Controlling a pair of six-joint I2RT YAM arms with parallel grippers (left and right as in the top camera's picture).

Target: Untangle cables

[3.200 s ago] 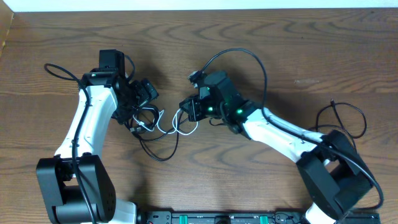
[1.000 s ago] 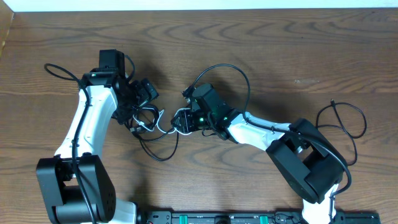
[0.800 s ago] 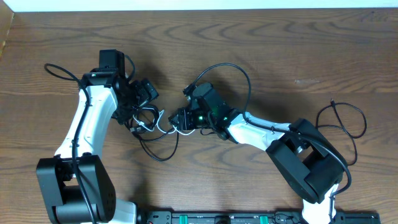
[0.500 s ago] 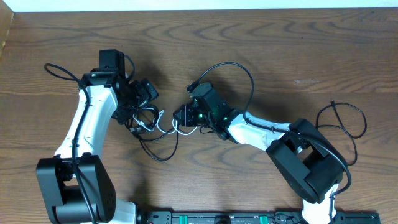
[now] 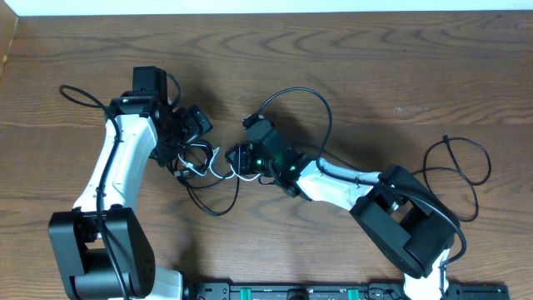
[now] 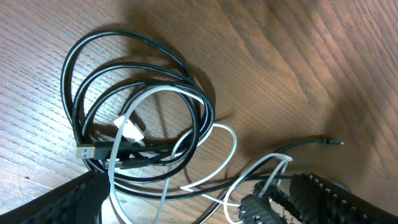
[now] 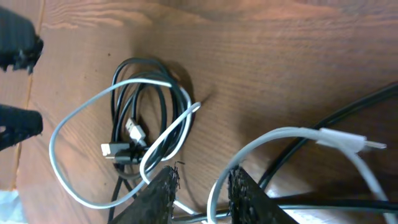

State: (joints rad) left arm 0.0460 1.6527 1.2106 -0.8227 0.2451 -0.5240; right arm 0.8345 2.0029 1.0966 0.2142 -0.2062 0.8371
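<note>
Beside the left hand [image 6: 196, 180], the long black cord [image 6: 208, 118] lies wound in a loose coil on the brown wood-grain counter [image 5: 400, 67]. The shorter white cord [image 6: 235, 144] threads through that coil and spills out in loops on the coil's side toward the right hand [image 7: 202, 186]. From overhead, part of the coil is hidden under the left hand, and the crossings of the two cords are too small to follow. The left wrist view cuts off that hand's fingers [image 6: 68, 199] at the bottom corners. They stand wide apart, one to each side of the coil, and hold nothing. A metal plug with a blue tip [image 6: 86, 151] lies at the coil's rim, and a white plug [image 6: 130, 130] lies inside the coil. Just outside the coil, the right hand's fingers stand close with a small gap, and a loop of white cord runs between them. Whether they pinch it I cannot tell, since the view's lower edge cuts that spot off. A thin black cord end [image 6: 329, 143] points away from the coil.
</note>
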